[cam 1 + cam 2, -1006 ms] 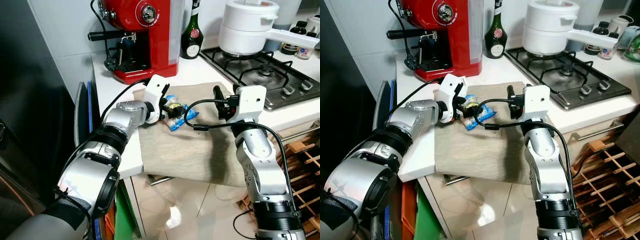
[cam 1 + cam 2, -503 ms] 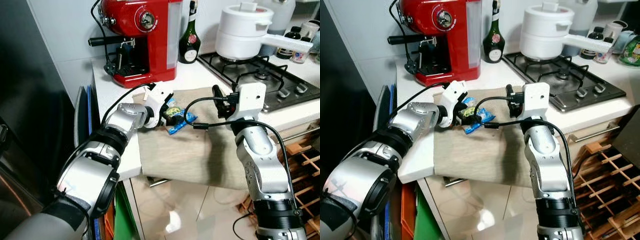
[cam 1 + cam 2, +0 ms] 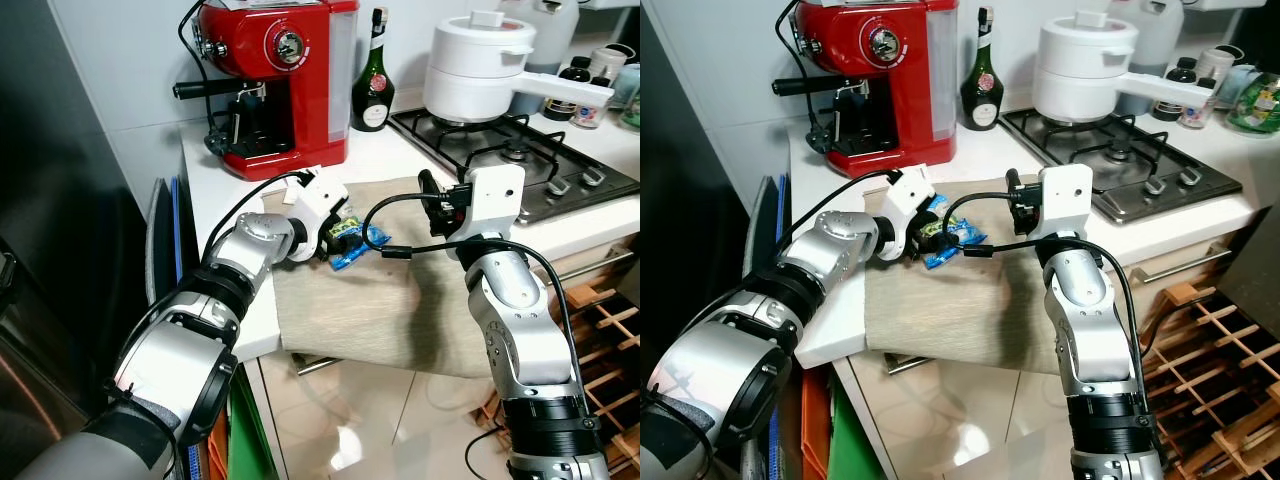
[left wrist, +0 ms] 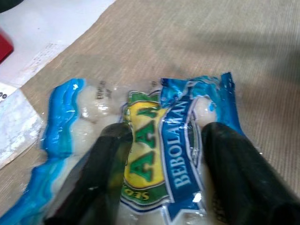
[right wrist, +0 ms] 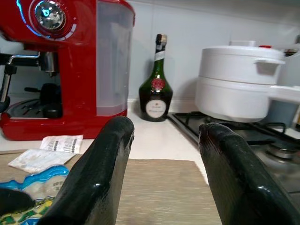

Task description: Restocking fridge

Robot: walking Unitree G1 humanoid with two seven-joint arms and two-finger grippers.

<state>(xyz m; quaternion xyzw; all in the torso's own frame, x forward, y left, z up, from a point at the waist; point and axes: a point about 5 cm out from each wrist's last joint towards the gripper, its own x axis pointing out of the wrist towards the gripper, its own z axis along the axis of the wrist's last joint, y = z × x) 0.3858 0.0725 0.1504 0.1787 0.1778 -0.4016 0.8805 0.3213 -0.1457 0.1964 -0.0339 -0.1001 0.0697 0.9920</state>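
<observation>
A blue, yellow and green food packet (image 3: 358, 239) lies on a beige cloth (image 3: 400, 300) spread over the white counter. My left gripper (image 3: 336, 229) reaches down onto it. In the left wrist view the two black fingers (image 4: 108, 173) stand wide apart on either side of the packet's (image 4: 154, 136) printed middle, resting on the plastic. My right gripper (image 3: 428, 195) hovers open above the cloth, just right of the packet, with nothing between its fingers (image 5: 112, 154).
A red coffee machine (image 3: 280, 70), a green bottle (image 3: 375, 75), and a white pot (image 3: 480, 70) on the gas hob (image 3: 520, 160) stand behind. A dark fridge (image 3: 50, 200) is at left, with boards (image 3: 165, 230) beside it. A wooden wine rack (image 3: 610, 310) is at lower right.
The camera has shifted a little. My left wrist has rolled and settled lower over the packet. The right arm holds about the same place.
</observation>
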